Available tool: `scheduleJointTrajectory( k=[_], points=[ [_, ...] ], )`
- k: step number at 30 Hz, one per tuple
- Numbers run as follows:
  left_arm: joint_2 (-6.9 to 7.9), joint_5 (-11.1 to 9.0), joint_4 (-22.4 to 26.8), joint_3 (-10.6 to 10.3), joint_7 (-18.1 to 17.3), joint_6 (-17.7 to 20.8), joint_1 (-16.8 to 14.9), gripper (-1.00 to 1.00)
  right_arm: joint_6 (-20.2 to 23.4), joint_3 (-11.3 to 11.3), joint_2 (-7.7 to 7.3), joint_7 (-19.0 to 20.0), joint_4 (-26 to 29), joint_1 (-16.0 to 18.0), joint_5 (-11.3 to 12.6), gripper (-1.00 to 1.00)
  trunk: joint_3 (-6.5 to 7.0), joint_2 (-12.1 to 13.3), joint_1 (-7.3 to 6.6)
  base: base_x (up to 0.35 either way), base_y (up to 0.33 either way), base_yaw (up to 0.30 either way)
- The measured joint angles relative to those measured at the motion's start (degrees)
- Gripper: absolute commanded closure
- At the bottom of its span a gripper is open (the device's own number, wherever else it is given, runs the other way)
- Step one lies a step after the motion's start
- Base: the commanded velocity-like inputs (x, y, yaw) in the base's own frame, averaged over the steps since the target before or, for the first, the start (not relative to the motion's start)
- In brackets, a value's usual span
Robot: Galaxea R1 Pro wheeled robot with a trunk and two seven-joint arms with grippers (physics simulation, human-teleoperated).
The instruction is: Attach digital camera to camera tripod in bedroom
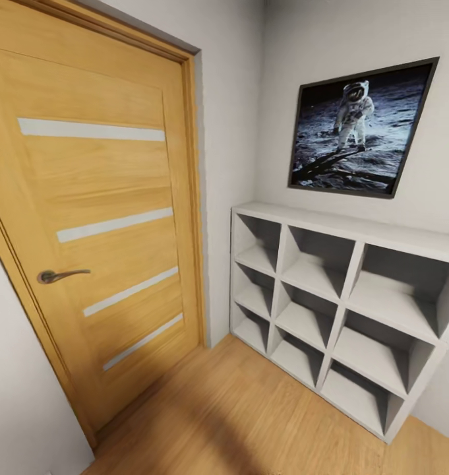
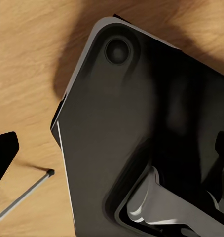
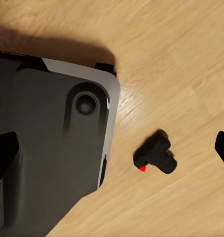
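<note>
The digital camera (image 3: 155, 155), small and black with a red dot, lies on the light wood floor beside my dark base (image 3: 48, 163). It is below my right gripper (image 3: 112, 150), which hangs open and empty with its fingertips (image 3: 4, 154) far apart. In the left wrist view a thin silver leg with a black foot (image 2: 24, 195) slants across the floor; it looks like part of the camera tripod, whose head is out of view. My left gripper (image 2: 112, 153) hangs over the base, a black fingertip (image 2: 3, 157) showing at each side edge of the picture, nothing held.
The head view faces a closed wooden door (image 1: 99, 218) with a metal handle (image 1: 59, 275) on the left. A white cube shelf (image 1: 343, 297) stands against the wall on the right, under a framed astronaut picture (image 1: 359, 125). Wood floor (image 1: 237, 415) lies in front.
</note>
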State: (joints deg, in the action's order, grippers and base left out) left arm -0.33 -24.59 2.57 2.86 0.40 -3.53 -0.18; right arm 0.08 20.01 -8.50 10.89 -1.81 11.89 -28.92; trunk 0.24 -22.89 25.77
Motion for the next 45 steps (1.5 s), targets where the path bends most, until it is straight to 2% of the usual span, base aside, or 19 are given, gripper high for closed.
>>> scheduleJointTrajectory(
  k=[10, 17, 21, 35, 45],
  points=[
    [0.09, -0.24, 0.00, 0.18, 0.05, 0.01, 0.00, -1.00, 0.29, 0.40, 0.13, -0.01, -0.01, 0.00, 0.32, -1.00, 0.00, 0.00, 0.00, 0.000, 0.000, -0.294],
    [0.25, -3.19, -0.09, 1.42, 0.08, 0.05, 0.00, -1.00, 0.83, 0.69, 2.15, -0.17, 0.24, 0.01, 0.55, -1.00, 0.00, 0.00, 0.00, 0.000, 0.000, -0.296],
    [0.20, -3.93, -0.09, 1.55, 0.08, 0.05, 0.00, -1.00, 0.70, 0.68, 2.55, -0.13, 0.36, 0.00, 0.48, -1.00, 0.00, 0.00, 0.00, 0.000, 0.000, -0.296],
    [0.12, -3.83, -0.03, 1.25, 0.00, -0.01, 0.00, -1.00, 0.09, 0.35, 2.64, -0.10, 0.52, 0.00, 0.22, -1.00, 0.00, 0.00, 0.00, 0.000, 0.017, -0.296],
    [0.09, -3.64, -0.01, 1.13, 0.00, -0.03, 0.00, -1.00, 0.00, 0.29, 2.56, -0.08, 0.53, 0.00, 0.20, -1.00, 0.00, 0.00, 0.00, 0.000, 0.263, -0.296]
  ],
)
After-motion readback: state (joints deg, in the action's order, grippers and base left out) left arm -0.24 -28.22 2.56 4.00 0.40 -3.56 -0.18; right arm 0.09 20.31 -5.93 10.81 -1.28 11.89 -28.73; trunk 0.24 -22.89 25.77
